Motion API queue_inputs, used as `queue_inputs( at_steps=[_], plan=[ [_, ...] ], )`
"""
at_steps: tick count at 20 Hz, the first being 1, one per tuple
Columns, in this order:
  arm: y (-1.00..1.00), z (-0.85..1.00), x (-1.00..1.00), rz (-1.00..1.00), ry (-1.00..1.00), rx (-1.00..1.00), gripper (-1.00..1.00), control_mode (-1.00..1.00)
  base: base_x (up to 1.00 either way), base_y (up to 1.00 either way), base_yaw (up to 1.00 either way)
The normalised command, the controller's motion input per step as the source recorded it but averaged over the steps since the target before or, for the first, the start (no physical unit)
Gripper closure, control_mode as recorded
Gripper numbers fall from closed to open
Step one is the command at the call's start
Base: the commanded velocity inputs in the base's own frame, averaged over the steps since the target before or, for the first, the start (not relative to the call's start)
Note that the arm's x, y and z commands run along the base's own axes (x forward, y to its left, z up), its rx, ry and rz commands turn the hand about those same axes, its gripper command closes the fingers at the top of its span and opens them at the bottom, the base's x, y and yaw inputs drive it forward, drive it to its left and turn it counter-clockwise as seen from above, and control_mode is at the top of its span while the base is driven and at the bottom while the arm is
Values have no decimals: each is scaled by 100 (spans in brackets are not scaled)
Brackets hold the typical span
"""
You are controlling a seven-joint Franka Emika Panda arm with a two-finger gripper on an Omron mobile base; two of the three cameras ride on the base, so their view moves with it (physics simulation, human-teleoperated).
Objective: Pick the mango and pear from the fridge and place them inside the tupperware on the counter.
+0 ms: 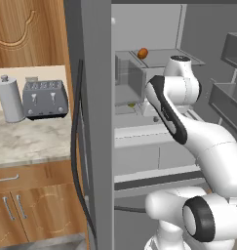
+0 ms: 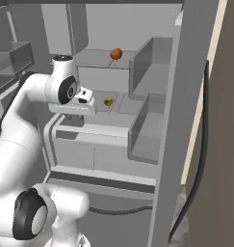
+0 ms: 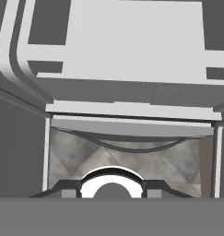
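Observation:
The fridge point(image 1: 97, 127) stands open. On its upper shelf lies the orange-red mango point(image 1: 143, 52), also seen from the right point(image 2: 116, 53). One shelf lower sits the yellow-green pear point(image 2: 108, 102), in view beside my arm in the left base view point(image 1: 132, 104). My gripper point(image 2: 76, 119) hangs fingers-down just in front of the middle shelf, left of the pear and below the mango. It is open with nothing in it. The tupperware is out of view. The marbled counter point(image 1: 27, 141) lies left of the fridge.
A grey toaster point(image 1: 45, 99) and a pale canister point(image 1: 9, 99) stand on the counter. Door bins point(image 1: 227, 95) jut out to the right of my arm. Clear shelf dividers point(image 2: 146, 72) stand right of the fruit. A black curved handle is on the fridge's lower drawer.

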Motion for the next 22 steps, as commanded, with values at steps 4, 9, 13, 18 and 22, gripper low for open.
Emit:
queue_inputs(
  at_steps=[4,9,13,18,22],
  plan=[
    [0,0,0,0,0,0,-100,100,3,0,0],
    [0,0,0,0,0,0,-100,100,22,-20,0],
    [0,0,0,0,0,0,-100,100,25,-26,0],
    [0,0,0,0,0,0,-100,100,37,-28,1],
    [0,0,0,0,0,0,-100,100,45,-41,8]
  ],
)
